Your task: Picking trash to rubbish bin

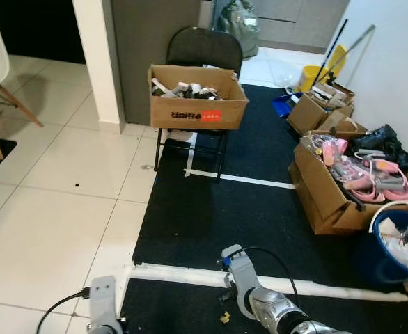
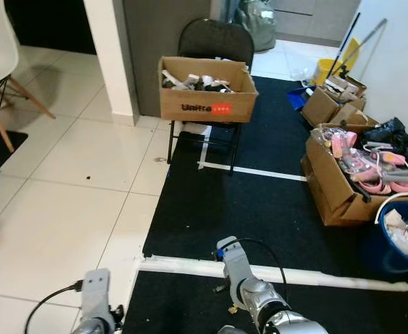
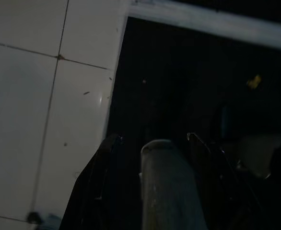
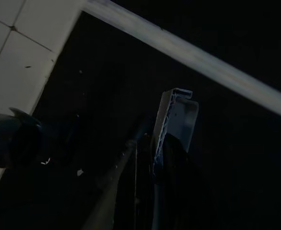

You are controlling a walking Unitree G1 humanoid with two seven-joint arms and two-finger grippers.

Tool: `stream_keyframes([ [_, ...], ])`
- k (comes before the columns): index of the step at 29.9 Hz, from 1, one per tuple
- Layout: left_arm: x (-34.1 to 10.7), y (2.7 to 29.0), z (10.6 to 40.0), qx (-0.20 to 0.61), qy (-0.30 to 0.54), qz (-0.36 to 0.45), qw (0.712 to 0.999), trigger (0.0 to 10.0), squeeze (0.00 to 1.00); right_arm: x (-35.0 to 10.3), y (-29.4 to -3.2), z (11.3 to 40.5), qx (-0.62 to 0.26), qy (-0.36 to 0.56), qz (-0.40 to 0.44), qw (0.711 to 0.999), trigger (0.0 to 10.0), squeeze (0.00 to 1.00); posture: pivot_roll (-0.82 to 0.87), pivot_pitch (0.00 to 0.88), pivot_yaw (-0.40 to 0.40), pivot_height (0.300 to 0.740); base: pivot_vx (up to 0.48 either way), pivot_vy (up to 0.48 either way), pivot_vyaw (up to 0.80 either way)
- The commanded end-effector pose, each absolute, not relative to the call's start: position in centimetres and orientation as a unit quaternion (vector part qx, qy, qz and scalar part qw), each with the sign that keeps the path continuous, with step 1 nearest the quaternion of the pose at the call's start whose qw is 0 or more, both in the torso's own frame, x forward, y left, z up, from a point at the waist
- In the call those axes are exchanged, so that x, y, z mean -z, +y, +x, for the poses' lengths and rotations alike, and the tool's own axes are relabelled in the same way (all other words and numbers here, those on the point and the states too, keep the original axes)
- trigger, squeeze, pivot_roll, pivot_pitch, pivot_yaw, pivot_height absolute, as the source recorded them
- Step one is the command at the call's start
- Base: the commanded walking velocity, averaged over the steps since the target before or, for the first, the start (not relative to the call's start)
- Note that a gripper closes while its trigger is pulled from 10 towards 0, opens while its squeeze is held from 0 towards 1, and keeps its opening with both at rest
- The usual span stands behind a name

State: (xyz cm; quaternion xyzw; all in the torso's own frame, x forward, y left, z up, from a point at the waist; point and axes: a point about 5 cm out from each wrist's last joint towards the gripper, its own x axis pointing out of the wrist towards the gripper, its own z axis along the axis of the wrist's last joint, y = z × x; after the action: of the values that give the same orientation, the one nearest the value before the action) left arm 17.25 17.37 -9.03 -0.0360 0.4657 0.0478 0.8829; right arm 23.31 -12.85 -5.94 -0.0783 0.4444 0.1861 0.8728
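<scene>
Right end effector [image 4: 171, 120]: seen in the right wrist view above the black mat [image 1: 211, 209], with its fingers closed on a light grey piece of trash. The right arm [image 1: 260, 296] reaches low over the mat near the white tape line [image 1: 190, 275].

Left end effector [image 3: 155, 143]: hangs over the mat edge where it meets the tiled floor [image 1: 58, 202]; the view is dark, but its fingers can be seen spread apart.

Trash: a small yellow scrap [image 1: 224, 319] lies on the mat just beside the right arm, on the near side of the tape line.

Rubbish bin [image 1: 381, 254]: a blue bin, standing at the far right of the mat, already holding crumpled waste.

Surroundings: a cardboard box [image 1: 197, 104] of mixed items sits on a black folding chair [image 1: 202, 49]. Further open boxes [image 1: 329, 184] line the right wall.
</scene>
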Motion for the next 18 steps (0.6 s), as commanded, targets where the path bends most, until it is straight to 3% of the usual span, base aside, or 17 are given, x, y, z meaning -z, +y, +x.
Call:
stream_keyframes([
  [1, 9.7, 16.4, 16.0, -0.027, 0.489, -0.027, 0.871, 10.0, 0.0, 6.3, -13.8, 22.9, -0.155, 0.451, -0.05, 0.878, 10.0, 0.0, -0.04, 0.03, -0.021, 0.74, 0.0, 0.0, 0.0],
  [5, 9.9, 16.8, 15.3, -0.014, 0.493, -0.022, 0.87, 10.0, 0.0, 6.7, -15.4, 22.1, -0.106, 0.465, -0.009, 0.879, 10.0, 0.0, -0.03, 0.055, -0.002, 0.74, 0.0, 0.0, 0.0],
  [8, 10.5, 18.4, 13.1, -0.026, 0.52, -0.004, 0.854, 10.0, 0.0, 7.6, -15.7, 20.6, -0.124, 0.49, -0.042, 0.862, 10.0, 0.0, -0.03, 0.059, 0.002, 0.74, 0.0, 0.0, 0.0],
  [12, 10.8, 19.8, 11.7, -0.033, 0.536, 0.014, 0.843, 10.0, 0.0, 7.5, -15.4, 20.7, -0.138, 0.483, -0.063, 0.862, 10.0, 0.0, -0.02, 0.047, 0.003, 0.74, 0.0, 0.0, 0.0],
  [18, 10.3, 21.0, 12.6, -0.047, 0.52, 0.049, 0.852, 10.0, 0.0, 7.3, -14.2, 21.1, -0.165, 0.478, -0.072, 0.86, 10.0, 0.0, 0.01, 0.04, -0.008, 0.74, 0.0, 0.0, 0.0],
])
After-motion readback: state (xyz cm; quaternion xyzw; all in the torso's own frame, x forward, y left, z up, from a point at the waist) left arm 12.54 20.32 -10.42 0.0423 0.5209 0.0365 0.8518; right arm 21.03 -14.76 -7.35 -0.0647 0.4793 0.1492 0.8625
